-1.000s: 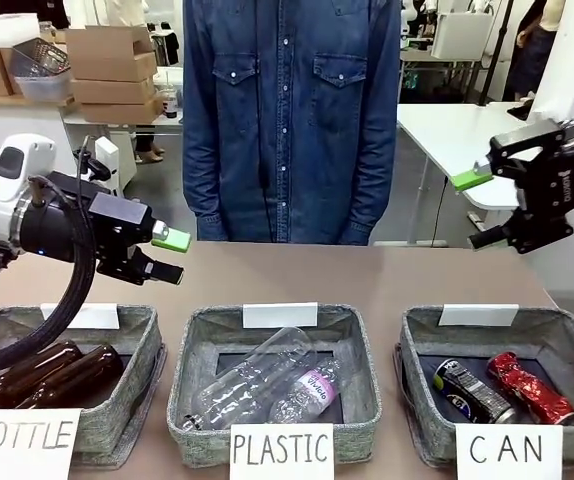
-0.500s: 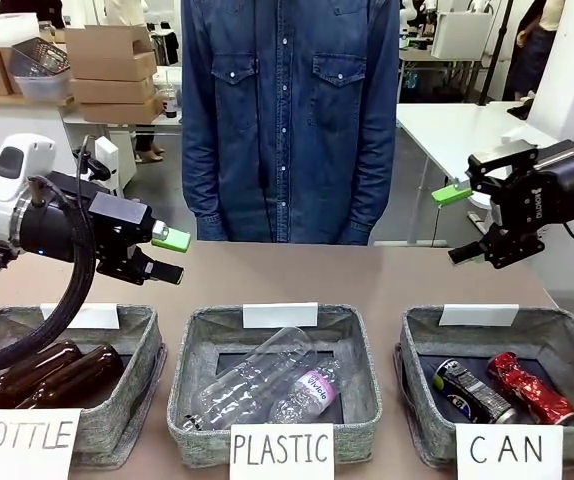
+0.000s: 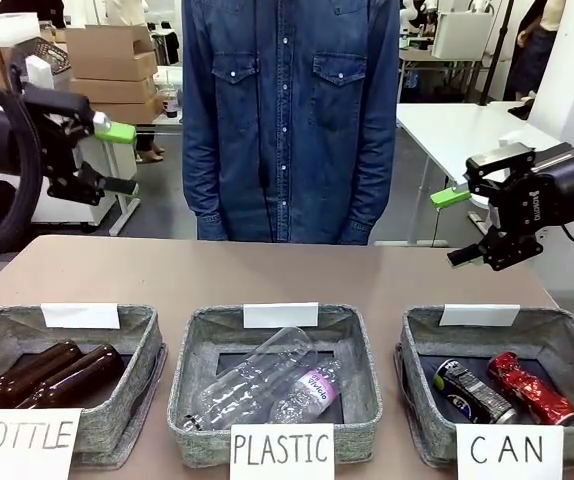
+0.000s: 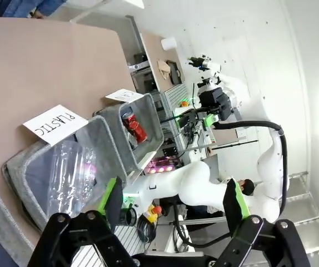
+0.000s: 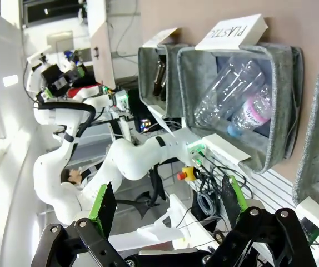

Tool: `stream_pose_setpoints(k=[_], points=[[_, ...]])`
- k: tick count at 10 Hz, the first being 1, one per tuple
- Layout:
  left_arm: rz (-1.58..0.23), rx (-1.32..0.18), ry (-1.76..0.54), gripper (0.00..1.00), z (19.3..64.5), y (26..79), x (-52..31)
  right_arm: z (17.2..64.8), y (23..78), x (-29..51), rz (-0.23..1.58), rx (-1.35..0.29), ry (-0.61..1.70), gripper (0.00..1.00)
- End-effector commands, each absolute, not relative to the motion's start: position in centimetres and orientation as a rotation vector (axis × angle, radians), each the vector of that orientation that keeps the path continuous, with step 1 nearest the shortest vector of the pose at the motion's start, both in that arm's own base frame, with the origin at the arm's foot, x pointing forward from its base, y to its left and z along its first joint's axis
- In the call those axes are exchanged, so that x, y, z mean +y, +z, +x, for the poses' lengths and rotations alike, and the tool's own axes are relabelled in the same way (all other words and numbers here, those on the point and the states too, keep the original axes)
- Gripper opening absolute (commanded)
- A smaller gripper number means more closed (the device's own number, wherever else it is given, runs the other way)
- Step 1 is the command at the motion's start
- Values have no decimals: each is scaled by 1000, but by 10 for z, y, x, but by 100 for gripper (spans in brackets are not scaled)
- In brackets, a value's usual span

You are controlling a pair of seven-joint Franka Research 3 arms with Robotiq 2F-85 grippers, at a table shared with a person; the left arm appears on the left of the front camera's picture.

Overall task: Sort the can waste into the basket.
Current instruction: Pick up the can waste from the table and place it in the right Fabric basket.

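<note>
The left gripper [image 3: 117,158] is raised high at the left side, its green-padded fingers spread wide with nothing between them. The right gripper [image 3: 459,228] hangs in the air at the right side, fingers likewise parted and empty, pointing toward the middle.

Shiny red crushed metal can [image 3: 531,388] and dark blue-black can with silver ends [image 3: 469,391], lying side by side, inside grey woven-fabric basket [image 3: 422,345] carded CAN
</note>
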State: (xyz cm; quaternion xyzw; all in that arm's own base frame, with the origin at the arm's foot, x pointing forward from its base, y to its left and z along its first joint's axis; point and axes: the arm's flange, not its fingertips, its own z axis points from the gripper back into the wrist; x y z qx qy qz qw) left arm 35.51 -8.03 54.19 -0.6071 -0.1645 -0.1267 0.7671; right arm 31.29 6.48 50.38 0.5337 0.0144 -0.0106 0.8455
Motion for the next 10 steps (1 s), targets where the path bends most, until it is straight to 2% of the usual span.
stream_pose_setpoints(k=[1,2,3,10], points=[[-1346,-311,-297,95,349,531,-91,312,500,71,1138,36,-17,100],[-1320,-263,-271,95,348,525,-89,314,499,75,1148,45,-50,100],[-1326,-340,-282,95,355,540,-84,313,503,66,1125,33,-21,100],[-1326,-340,-282,95,355,540,-84,313,503,66,1125,33,-21,100]])
